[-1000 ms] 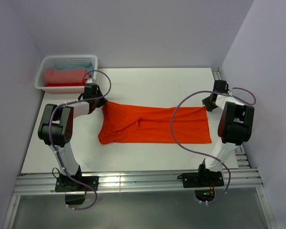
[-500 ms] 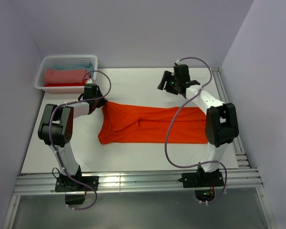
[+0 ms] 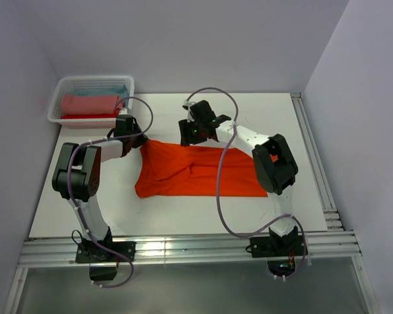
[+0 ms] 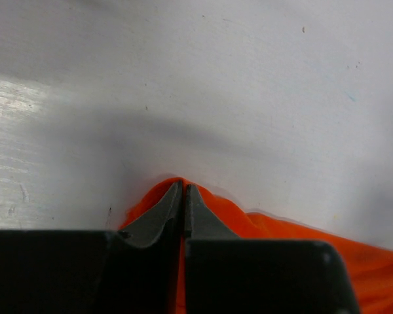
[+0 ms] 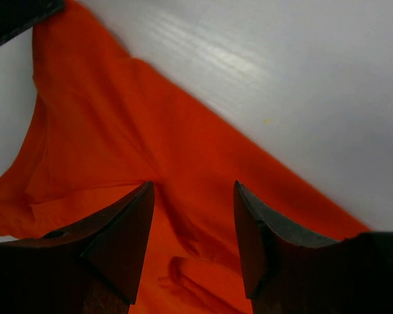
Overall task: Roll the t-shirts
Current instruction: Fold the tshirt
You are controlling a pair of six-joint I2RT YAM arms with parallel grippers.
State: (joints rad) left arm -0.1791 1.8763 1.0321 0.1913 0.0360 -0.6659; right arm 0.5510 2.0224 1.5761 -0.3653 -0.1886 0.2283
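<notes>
We see the orange t-shirt [image 3: 183,173] lying spread across the middle of the white tabletop [image 3: 281,111], mostly flat, with a few folds near its centre. The left end effector [image 3: 141,139] sits at the shirt's far left corner. In the left wrist view its fingers [image 4: 173,209] are pressed together with a peak of orange cloth [image 4: 281,235] pinched between them, and bare tabletop [image 4: 183,78] lies just beyond. The right arm reaches across the shirt, so the right end effector [image 3: 187,135] is over the far edge of the garment, near its middle. From the right wrist we see its two fingers [image 5: 128,235] standing apart above the orange fabric [image 5: 118,131], but we cannot tell whether they touch it. In the far left corner stands a white lattice basket [image 3: 59,98] holding a salmon-pink roll [image 3: 88,103], some light blue cloth [image 3: 112,91] behind it, and a strip of red cloth [image 3: 85,116] in front.
</notes>
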